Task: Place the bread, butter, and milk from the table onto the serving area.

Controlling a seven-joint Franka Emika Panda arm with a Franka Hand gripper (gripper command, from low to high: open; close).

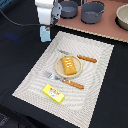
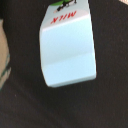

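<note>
The black table [image 1: 15, 55] carries the striped placemat [image 1: 95, 75]; bread [image 1: 70, 65] lies on its plate [image 1: 59, 71], butter [image 1: 53, 93] near its edge. The milk carton [image 1: 45, 34] stands just off the placemat, under the gripper [image 1: 46, 25]; whether the jaws pinch it I cannot tell. Milk is the step in hand: carry it onto the placemat.

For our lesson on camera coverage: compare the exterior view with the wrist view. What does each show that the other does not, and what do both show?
Only the exterior view shows the bread on the plate, the butter lying on the serving area, the fork, the grey pots and the end effector above the milk. Only the wrist view shows the red "MILK" lettering on the carton. Both show the milk standing on the black table.
</note>
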